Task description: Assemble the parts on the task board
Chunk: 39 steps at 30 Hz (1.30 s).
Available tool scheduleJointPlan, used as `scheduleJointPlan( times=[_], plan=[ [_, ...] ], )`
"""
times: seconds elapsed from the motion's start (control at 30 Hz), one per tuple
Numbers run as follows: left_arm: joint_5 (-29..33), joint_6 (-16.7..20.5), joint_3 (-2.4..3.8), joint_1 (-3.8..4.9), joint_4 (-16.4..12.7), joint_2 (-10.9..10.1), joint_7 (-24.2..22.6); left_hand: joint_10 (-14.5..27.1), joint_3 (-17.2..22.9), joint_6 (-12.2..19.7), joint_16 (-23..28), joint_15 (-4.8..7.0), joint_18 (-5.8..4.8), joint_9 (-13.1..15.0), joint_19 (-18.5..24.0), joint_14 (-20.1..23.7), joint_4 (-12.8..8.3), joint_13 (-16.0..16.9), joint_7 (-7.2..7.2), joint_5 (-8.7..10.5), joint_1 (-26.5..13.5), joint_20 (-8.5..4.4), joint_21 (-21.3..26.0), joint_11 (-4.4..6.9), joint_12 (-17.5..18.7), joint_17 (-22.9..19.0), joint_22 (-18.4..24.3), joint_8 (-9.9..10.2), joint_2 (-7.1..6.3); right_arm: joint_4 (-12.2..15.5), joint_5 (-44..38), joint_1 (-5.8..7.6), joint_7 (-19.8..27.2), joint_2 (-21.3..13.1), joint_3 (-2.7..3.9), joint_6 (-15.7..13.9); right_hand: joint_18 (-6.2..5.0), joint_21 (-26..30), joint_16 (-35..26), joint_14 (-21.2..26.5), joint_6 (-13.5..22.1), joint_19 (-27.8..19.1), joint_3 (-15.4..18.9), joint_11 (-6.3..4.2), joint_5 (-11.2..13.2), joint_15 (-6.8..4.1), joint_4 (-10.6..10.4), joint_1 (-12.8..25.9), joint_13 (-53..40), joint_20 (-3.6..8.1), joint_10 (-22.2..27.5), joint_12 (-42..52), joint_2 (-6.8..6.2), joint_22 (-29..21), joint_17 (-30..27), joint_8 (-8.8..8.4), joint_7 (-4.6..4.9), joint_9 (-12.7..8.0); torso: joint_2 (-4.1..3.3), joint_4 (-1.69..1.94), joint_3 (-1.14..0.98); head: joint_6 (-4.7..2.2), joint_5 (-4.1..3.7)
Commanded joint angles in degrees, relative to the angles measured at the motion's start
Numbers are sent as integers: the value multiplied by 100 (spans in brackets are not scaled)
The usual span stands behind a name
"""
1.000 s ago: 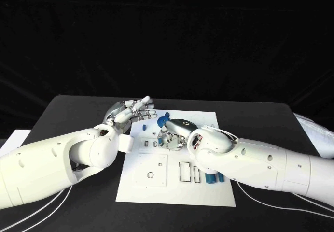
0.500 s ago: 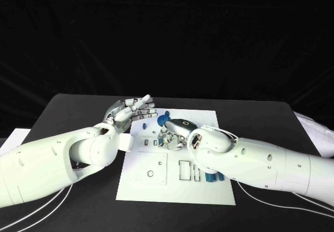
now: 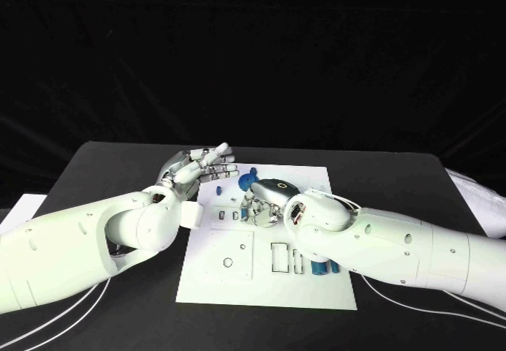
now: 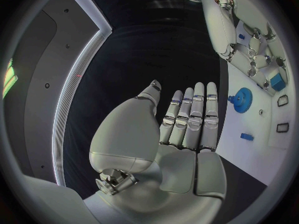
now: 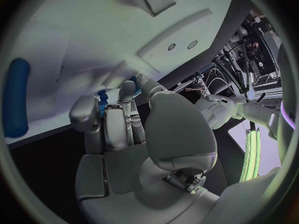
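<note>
Little had moved since the earlier frames: the left hand (image 3: 200, 167) had kept its fingers straight and stayed lifted over the far left corner of the white board (image 3: 227, 292), while the right hand (image 3: 264, 199) stayed low over the board's middle.

Seen from the left wrist, the left hand's fingers (image 4: 193, 117) were straight and pressed side by side, thumb set apart, palm empty. Just beyond those fingertips a blue gear (image 4: 241, 97) lay on the board, and a small blue block (image 4: 246, 136) lay beside them on the board.

The right hand's fingers (image 5: 115, 119) were curled in close together, and a small blue piece (image 5: 101, 104) sat pinched between the thumb and a fingertip. From the head camera, that hand's fingertips pointed down at the board near small cut-out slots, with the blue gear (image 3: 248, 178) just past them.

Behind the right hand, close to its wrist, two blue pegs (image 3: 320, 268) lay side by side on the board. A long blue peg (image 5: 15, 97) showed near the fingers in the right wrist camera. The board lay flat on the black bench (image 3: 95, 168).
</note>
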State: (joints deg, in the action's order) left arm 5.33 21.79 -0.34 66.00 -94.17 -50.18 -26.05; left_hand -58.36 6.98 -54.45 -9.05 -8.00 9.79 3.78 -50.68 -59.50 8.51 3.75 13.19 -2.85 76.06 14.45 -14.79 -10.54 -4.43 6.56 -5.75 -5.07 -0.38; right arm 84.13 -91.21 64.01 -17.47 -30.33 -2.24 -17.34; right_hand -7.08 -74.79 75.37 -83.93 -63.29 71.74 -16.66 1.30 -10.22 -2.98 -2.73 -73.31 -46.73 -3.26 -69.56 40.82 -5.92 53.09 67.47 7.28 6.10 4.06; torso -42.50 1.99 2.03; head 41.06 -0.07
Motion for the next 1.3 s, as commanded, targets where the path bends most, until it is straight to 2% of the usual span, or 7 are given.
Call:
scheduleJointPlan(
  times=[0.03,0.43,0.73,0.87,1.0,1.13,1.3],
  plan=[
    [19,-74,4,2,-17,13,-24,-43,-18,-33,23,-16,69,-5,-26,-22,-24,0,22,-21,-26,0,29,4,30,6,10,37,8,-14,-119,-24,-104,11,-11,122,13,24,-27,-215,33,-30,55,3,-36,14,-10,11,59,-7,47,-73,-74,-15,-17,-37,23,-14,1,-1,1,7,7],
    [20,-79,4,2,-21,7,-16,-39,-21,-30,28,-18,68,-6,-25,-19,-28,-1,26,-21,-28,1,32,0,35,6,13,43,7,-29,-84,-31,-17,34,-12,8,7,51,-104,-193,90,-45,201,28,-132,36,-60,140,148,-31,86,-184,-163,-51,-110,-69,45,-15,3,-1,4,20,0],
    [20,-87,4,2,-23,3,-7,-39,-21,-30,28,-18,68,-6,-25,-19,-28,-1,26,-21,-28,1,32,0,35,6,13,43,7,-13,-73,-34,43,32,-13,-243,0,77,-145,-184,155,-64,350,45,-132,51,-120,235,162,-44,97,-201,-204,-93,-154,-103,59,-18,2,5,2,24,-8],
    [20,-95,4,2,-19,3,-2,-39,-22,-30,30,-18,68,-6,-25,-19,-29,-1,26,-21,-29,2,33,0,36,6,14,45,7,18,-66,-41,122,19,-14,-537,-12,120,-201,-169,288,-105,505,73,-115,72,-168,293,279,-60,208,-342,-251,-171,-221,-169,85,-29,4,4,1,23,-12],
    [20,-105,3,2,-12,2,7,-37,-24,-29,33,-19,68,-6,-25,-19,-32,-1,27,-21,-30,2,35,-1,39,6,16,48,7,93,-27,-57,324,-28,-13,-1064,-42,224,-329,-131,512,-201,772,128,-100,119,-238,311,259,-101,326,-304,-292,-355,-368,-274,147,-29,1,-4,-4,16,-7],
    [20,-110,3,2,-9,-2,19,-34,-34,-36,8,3,78,-5,-93,-114,-61,-1,16,-22,-33,-10,12,6,55,32,15,72,20,187,46,-66,541,-105,-11,-1484,-47,244,-357,-129,572,-208,927,148,-105,135,-283,283,245,-119,361,-260,-276,-379,-393,-296,164,-22,3,-4,-3,19,-11],
    [-44,-91,3,2,4,-13,71,-57,-60,-70,-86,83,77,-2,-396,-406,-123,0,-18,-24,-49,-97,-144,45,64,154,-36,109,49,374,177,-62,816,-291,7,-1726,-45,243,-360,-134,589,-199,1007,152,-110,140,-308,254,238,-126,370,-232,-252,-370,-390,-299,168,-18,12,-9,-1,6,-6]
  ],
)
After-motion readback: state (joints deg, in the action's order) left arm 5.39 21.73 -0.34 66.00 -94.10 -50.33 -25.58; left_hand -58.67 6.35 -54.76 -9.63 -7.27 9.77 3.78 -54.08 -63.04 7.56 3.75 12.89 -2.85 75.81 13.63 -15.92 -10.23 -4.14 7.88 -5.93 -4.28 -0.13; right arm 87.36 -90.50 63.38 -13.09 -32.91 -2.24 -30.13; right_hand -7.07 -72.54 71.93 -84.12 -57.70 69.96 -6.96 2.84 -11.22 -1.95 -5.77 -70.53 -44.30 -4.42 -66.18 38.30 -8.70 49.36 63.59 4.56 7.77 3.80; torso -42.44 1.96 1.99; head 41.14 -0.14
